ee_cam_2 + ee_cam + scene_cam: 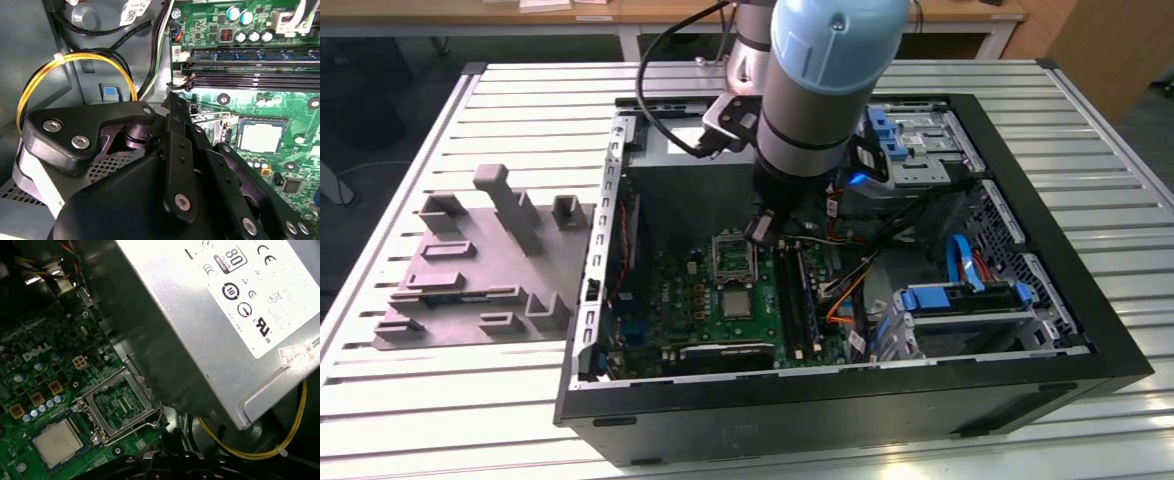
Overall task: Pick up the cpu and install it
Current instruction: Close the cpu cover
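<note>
End effector [765, 232] near empty cpu [736, 304] socket.

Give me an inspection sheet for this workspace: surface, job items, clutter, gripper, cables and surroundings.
Surface: slatted metal table carrying an open computer case.
Job's things: cpu lies flat on the green motherboard, beside the opened socket frame.
Clutter: grey plastic tray, on the exterior view's left of the case.
Grippers: gripper hangs inside the case, apart from the cpu.
Cables: yellow wires by the power supply; blue cable.
Surroundings: wooden desk beyond the table.
</note>
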{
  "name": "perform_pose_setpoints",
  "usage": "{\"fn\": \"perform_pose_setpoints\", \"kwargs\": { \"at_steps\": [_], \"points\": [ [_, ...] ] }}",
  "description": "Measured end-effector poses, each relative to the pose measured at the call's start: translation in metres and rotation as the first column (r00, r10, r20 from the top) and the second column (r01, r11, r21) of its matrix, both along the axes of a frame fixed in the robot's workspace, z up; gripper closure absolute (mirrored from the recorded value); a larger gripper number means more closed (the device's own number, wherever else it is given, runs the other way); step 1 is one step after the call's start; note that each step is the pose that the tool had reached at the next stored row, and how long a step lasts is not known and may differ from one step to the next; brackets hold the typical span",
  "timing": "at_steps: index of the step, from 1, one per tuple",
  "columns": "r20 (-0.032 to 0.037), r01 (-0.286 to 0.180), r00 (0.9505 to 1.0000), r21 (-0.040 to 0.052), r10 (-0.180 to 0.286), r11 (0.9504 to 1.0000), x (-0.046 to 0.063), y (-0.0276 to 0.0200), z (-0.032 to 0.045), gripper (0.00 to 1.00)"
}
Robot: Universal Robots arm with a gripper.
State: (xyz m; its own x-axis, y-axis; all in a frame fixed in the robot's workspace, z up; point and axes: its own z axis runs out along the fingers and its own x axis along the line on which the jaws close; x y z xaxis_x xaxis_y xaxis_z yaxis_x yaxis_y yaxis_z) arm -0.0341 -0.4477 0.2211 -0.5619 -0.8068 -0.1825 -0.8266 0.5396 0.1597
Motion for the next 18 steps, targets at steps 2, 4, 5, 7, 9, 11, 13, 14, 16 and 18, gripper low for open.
{"fn": "perform_pose_setpoints", "kwargs": {
  "at_steps": [2,4,5,7,9,11,13,14,16,18],
  "points": [
    [0.0003,0.0,1.0,0.0027,0.0,1.0,-0.001,0.0003,-0.0021,0.89],
    [0.0003,0.0,1.0,0.0067,0.0,1.0,-0.001,0.0004,-0.0047,0.89],
    [0.0003,0.001,1.0,0.0097,-0.001,1.0,-0.001,0.0003,-0.0056,0.89],
    [0.0003,0.002,1.0,0.0164,-0.002,0.9999,-0.001,0.0004,-0.0076,0.89],
    [0.0002,0.002,1.0,0.0266,-0.002,0.9996,-0.002,0.0004,-0.0088,0.89],
    [0.0003,0.009,1.0,0.0324,-0.009,0.9994,-0.003,0.0005,-0.0104,0.89],
    [0.0001,0.019,0.9998,0.0338,-0.019,0.9992,-0.003,0.0005,-0.0116,0.89],
    [0.0002,0.019,0.9998,0.0354,-0.02,0.9992,-0.003,0.0005,-0.0125,0.89],
    [0.0002,0.02,0.9998,0.0376,-0.02,0.9991,-0.003,0.0005,-0.0152,0.89],
    [0.0001,0.02,0.9998,0.04,-0.02,0.999,-0.003,0.0005,-0.0184,0.89]
  ]
}}
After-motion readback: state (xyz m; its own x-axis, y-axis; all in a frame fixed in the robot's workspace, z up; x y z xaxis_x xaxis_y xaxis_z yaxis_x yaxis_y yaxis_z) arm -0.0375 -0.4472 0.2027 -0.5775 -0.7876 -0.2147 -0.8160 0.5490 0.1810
